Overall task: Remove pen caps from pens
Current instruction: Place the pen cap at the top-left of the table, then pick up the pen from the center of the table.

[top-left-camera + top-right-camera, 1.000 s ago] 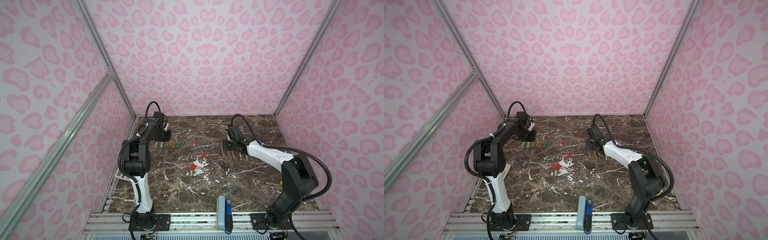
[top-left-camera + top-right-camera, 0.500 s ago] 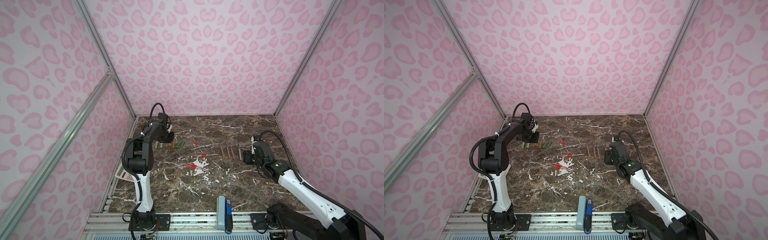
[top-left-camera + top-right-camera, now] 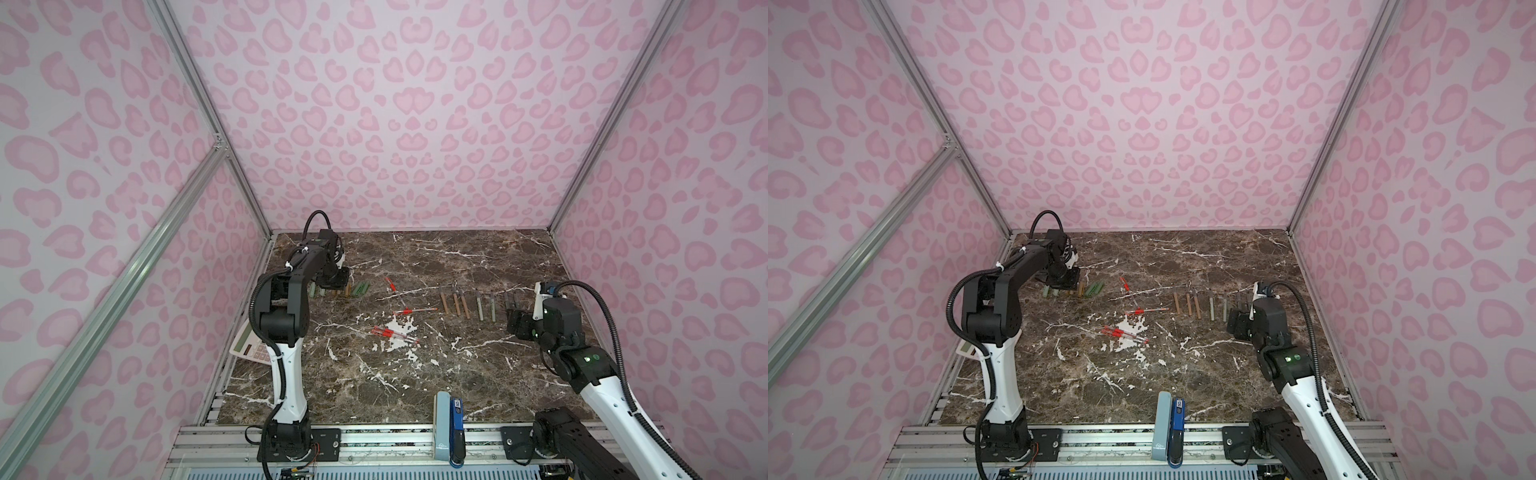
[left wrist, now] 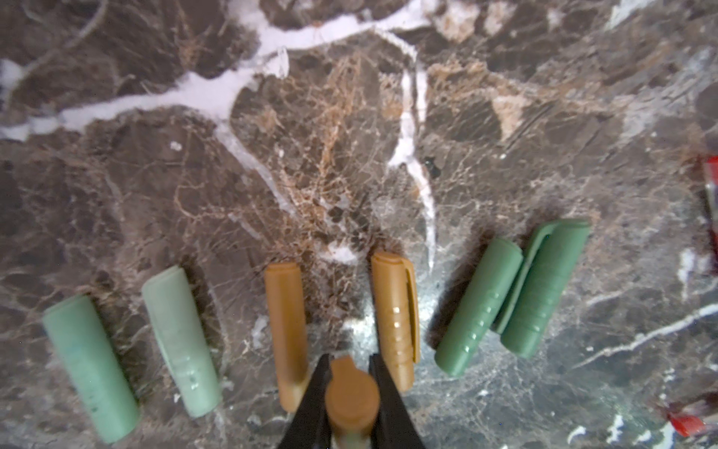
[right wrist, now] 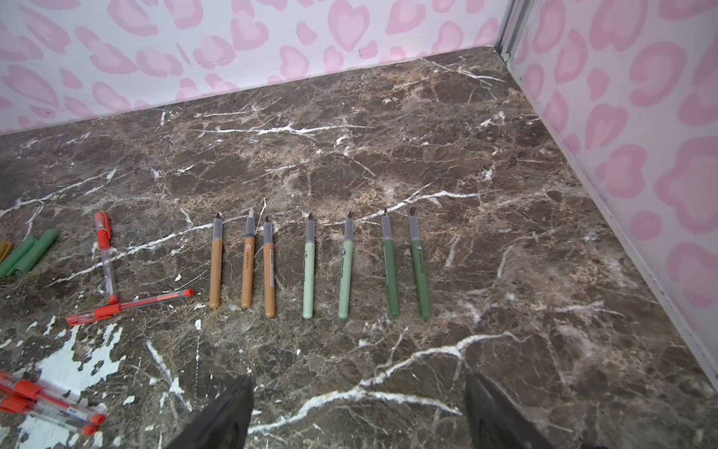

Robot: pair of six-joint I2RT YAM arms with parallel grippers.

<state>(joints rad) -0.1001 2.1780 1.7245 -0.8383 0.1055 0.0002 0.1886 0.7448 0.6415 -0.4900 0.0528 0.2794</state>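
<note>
**A:** Where do we find the left gripper (image 4: 349,357)?

**B:** We see it low over the table (image 4: 505,116), at the row of caps. Its jaws stand nearly together and press both sides of a tan cap (image 4: 351,392), which sticks out from between them. We cannot tell whether that cap touches the marble.

**A:** And the loose ones?

**B:** We count six lying side by side just past the fingers. There are two pale green caps (image 4: 89,373), two loose tan caps (image 4: 287,334) and two dark green caps (image 4: 480,307) that touch each other. The held one lines up with the gap between the loose tan pair.

**A:** What do we make of the right gripper (image 5: 358,381)?

**B:** Its jaws stand wide apart and we see only bare marble between them. In both top views it hangs by the right end of the pen row, apart from the pens.

**A:** How do the pens (image 5: 308,280) lie?

**B:** We see seven side by side, uncapped, tips toward the back wall: three tan, two pale green and two dark green. Between that row and the caps lie four red pens (image 5: 128,305) with clear barrels, each with its red cap on. Two of them meet at one end. The other two lie together nearer the front.
</note>
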